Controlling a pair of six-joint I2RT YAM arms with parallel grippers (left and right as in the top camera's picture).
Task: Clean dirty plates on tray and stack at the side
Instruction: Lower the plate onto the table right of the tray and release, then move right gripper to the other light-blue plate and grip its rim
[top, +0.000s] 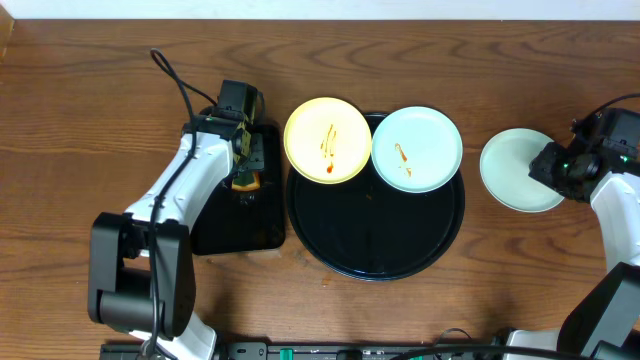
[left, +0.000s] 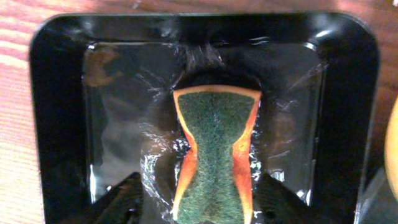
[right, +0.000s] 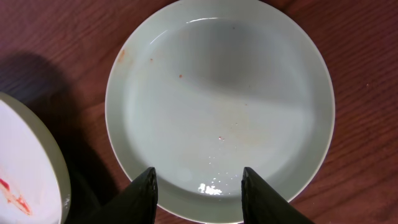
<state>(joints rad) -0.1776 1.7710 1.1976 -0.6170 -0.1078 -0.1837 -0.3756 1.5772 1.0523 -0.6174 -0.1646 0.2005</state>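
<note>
The right tool (right: 198, 174) hangs with fingers partly open, gripping nothing, over a mint plate (right: 217, 93) with faint orange specks, which rests on the surface (top: 80, 120) just right of the round tray (top: 375, 240). Left of that tray, the left tool (left: 198, 180) straddles a green-and-orange sponge (left: 214, 137) in a rectangular tray (left: 56, 124); whether it pinches the sponge I cannot tell. On the round tray's far half lie a yellow plate (top: 328, 140) and a second mint plate (top: 417, 149), edges meeting, both sauce-streaked.
</note>
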